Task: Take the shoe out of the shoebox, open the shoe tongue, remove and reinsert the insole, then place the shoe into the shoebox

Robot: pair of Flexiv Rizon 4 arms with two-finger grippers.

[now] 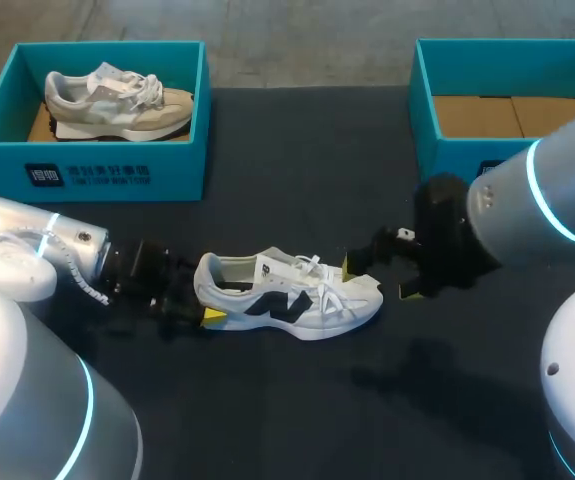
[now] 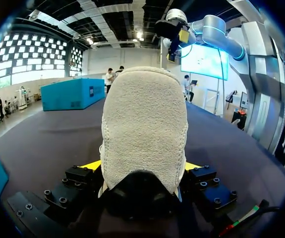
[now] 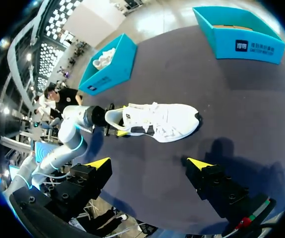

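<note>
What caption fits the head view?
Left gripper holds the white shoe by its heel; right gripper hovers open near its toe.

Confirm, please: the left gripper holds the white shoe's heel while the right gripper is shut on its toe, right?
Not quite: the left gripper does hold the white shoe by the heel, but the right gripper is open, clear of the toe, as the right wrist view shows.

Left tool (image 2: 142, 166) tips mostly hidden behind shoe (image 2: 144, 129) heel; right shoebox (image 1: 445, 155) cut by edge.
</note>
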